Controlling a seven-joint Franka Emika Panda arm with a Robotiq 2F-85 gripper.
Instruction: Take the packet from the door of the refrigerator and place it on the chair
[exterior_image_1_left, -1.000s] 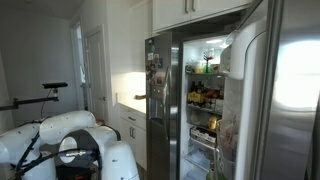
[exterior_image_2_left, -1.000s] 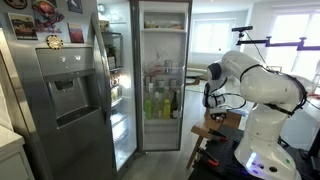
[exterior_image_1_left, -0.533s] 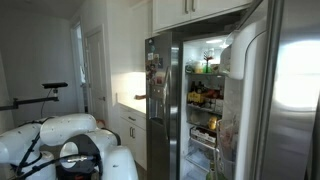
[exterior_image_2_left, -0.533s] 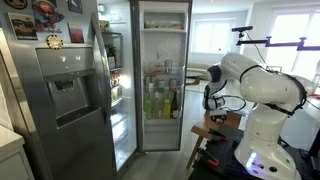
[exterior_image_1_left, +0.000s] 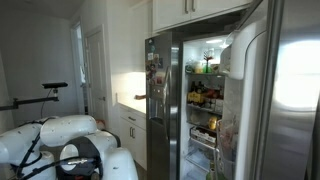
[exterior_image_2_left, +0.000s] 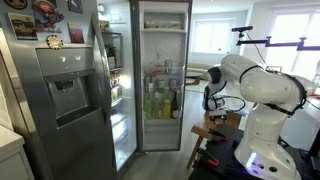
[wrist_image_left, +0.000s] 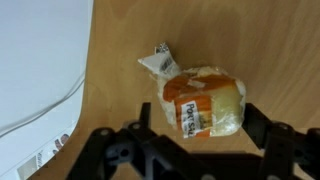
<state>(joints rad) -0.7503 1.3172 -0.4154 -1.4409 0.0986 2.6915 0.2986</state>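
Hovering claw (wrist_image_left: 182, 138) spread wide, holding nothing | packet (wrist_image_left: 203, 105) lies on wooden chair (wrist_image_left: 125, 85), between the claw's fingers | risk: a crooked retreat could snag the packet and drag it off the edge.

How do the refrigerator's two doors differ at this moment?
The open door is swung out, its white lining and stocked bins showing; the dispenser door is shut. The dispenser door carries a dispenser and magnets; the open door's outer face is bare. Both are steel.
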